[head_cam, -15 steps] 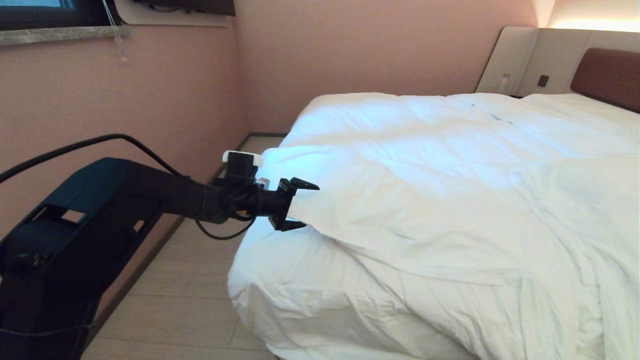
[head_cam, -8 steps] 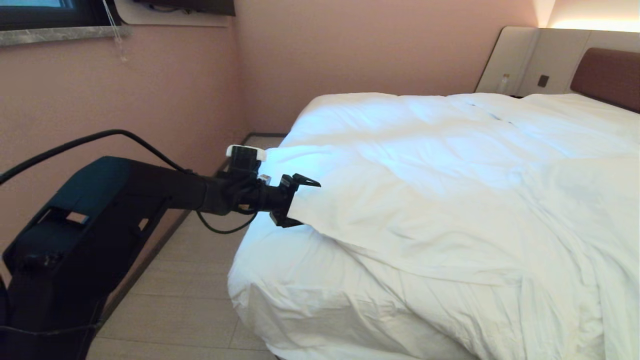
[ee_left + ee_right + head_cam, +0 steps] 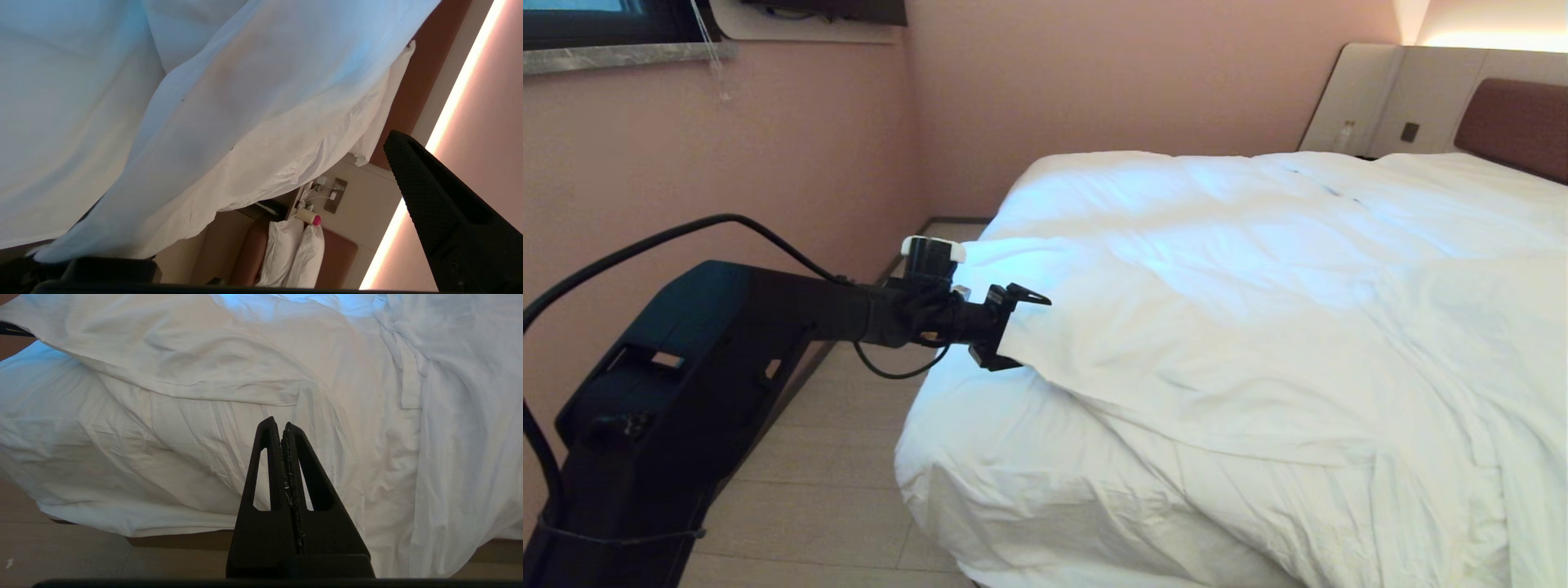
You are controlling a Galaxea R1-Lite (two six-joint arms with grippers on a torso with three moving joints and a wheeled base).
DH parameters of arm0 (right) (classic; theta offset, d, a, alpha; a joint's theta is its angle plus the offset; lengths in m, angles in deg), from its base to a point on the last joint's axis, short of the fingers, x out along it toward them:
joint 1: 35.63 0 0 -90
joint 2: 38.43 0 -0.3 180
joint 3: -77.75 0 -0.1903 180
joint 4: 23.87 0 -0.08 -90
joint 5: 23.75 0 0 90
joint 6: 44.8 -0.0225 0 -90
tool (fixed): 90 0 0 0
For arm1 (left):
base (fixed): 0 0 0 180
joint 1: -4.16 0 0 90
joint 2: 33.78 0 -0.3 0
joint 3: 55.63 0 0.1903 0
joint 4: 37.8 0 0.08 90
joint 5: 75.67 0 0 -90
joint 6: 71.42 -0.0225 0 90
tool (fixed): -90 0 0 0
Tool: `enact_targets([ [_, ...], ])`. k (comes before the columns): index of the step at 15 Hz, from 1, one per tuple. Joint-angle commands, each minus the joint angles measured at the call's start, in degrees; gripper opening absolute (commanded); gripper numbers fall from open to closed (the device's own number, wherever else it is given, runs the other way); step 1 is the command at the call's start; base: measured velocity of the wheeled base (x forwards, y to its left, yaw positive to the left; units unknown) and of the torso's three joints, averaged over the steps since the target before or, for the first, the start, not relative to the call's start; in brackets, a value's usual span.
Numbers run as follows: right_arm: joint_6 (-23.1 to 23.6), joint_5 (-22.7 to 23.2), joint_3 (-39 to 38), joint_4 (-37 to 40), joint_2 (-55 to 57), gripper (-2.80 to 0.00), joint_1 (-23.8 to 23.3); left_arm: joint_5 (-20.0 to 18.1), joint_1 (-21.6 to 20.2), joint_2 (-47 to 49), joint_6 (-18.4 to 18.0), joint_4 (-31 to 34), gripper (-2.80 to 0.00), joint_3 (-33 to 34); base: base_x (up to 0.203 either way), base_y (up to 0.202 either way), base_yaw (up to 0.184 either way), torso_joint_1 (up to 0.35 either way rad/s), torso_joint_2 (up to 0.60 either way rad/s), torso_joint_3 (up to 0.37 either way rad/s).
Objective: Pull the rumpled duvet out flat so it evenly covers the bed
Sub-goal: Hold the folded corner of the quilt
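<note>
The bed point(image 3: 980, 490) fills the right and centre of the head view, its white sheeted corner hanging toward the floor point(image 3: 833, 457) at lower centre. The duvet point(image 3: 1217, 327) lies over most of it but stops short of that near corner: its folded edge runs diagonally from mid-frame down toward the lower right, leaving sheet bare below it. It looks soft, thick and puffy, so it should drape and fold instead of sliding as one piece, and its bulk probably gives some drag against the sheet. The best hold, by my judgement, is the corner of that folded edge at mid-left, pinched through cover and filling together so the cotton cover does not slip off alone.

The left gripper point(image 3: 1015, 331), at centre left of the head view, has its jaws spread wide, one above and one below that very corner, clamped on nothing yet. In the right wrist view the right gripper point(image 3: 282, 430) has its fingers pressed together on nothing, parked before the hanging bedclothes at the bed's foot.
</note>
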Motion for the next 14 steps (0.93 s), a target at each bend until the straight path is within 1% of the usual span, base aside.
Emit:
enact_targets([
  [1,0.01,0.00,0.00,-0.02,0.00,-2.80,0.00,-0.20,0.30,0.02,0.40,0.80,0.00,-0.11,0.000,0.000,0.000,0.000,0.00,0.000],
  [3,0.01,0.00,0.00,-0.02,0.00,-2.80,0.00,-0.11,0.82,-0.20,0.40,2.83,0.00,-0.46,0.000,0.000,0.000,0.000,0.00,0.000],
  [5,0.01,0.00,0.00,-0.02,0.00,-2.80,0.00,0.87,1.08,-0.64,0.39,5.95,0.00,-1.54,0.000,0.000,0.000,0.000,0.00,0.000],
  [11,0.01,0.00,0.00,-0.02,0.00,-2.80,0.00,1.03,2.05,0.07,0.40,6.61,0.00,-3.01,0.000,0.000,0.000,0.000,0.00,0.000],
  [14,0.01,0.00,0.00,-0.02,0.00,-2.80,0.00,1.11,2.84,0.57,0.68,7.92,0.00,-3.76,0.000,0.000,0.000,0.000,0.00,0.000],
])
